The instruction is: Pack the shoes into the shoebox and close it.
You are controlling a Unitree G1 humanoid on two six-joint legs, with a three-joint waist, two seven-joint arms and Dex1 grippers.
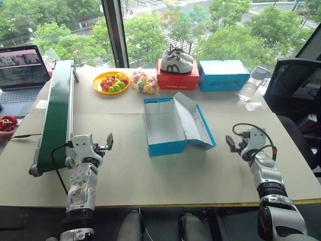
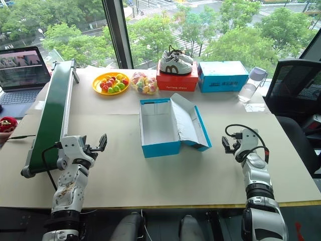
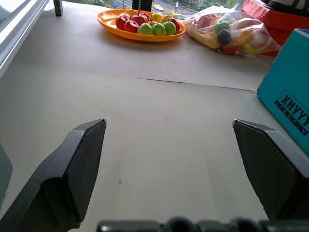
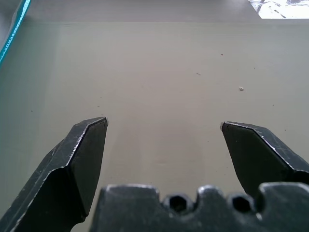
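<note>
The blue shoebox (image 1: 165, 147) stands open in the middle of the table, its pale inside empty and its flap lid (image 1: 194, 119) leaning out to the right. The shoes are on the red box at the back. My left gripper (image 1: 108, 142) hovers left of the box with its fingers wide open and nothing between them; in its wrist view (image 3: 169, 145) a blue wall of the shoebox (image 3: 286, 99) shows beside it. My right gripper (image 1: 230, 142) is right of the lid, open and empty, over bare table (image 4: 159, 72).
A green conveyor (image 1: 57, 110) runs along the left, with a laptop (image 1: 20, 70) behind it. At the back stand an orange fruit plate (image 1: 111, 82), a bag of fruit (image 1: 144, 82), a red box (image 1: 178, 80) with white sneakers (image 1: 176, 60), another blue box (image 1: 223, 74) and a bottle (image 1: 251, 84).
</note>
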